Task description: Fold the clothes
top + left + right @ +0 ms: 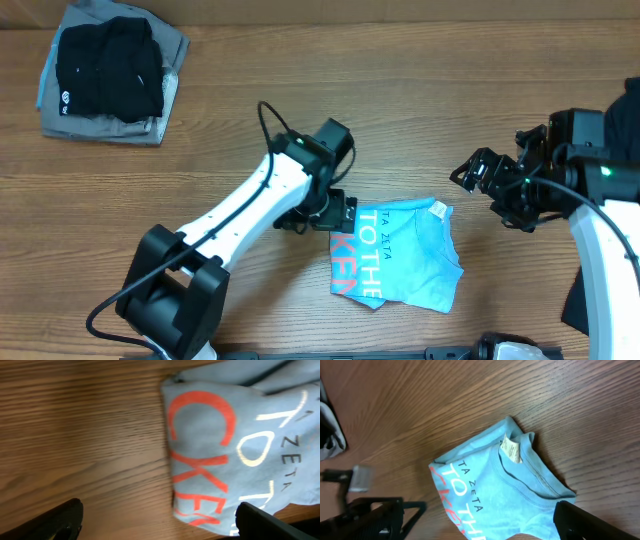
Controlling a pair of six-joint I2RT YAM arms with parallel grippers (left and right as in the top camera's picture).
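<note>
A light blue T-shirt lies folded on the wooden bench, collar to the right, with a cream neck label showing inside it. Dark lettering reading "TA ZETA" and white lettering reading "TO TH" runs across the cloth, with red lettering at its left edge. The right claw stands wide apart, its dark fingers at the near corners, clear of the cloth.

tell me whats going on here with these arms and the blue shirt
Two robot arms are working on a light blue T-shirt on a table. It lies roughly folded, red and white lettering up, collar tag showing. The left pincer is open over the shirt's left edge; the right pincer is open, away from the shirt at its upper right, holding nothing. Dark folded garments sit in the far left corner.
</note>
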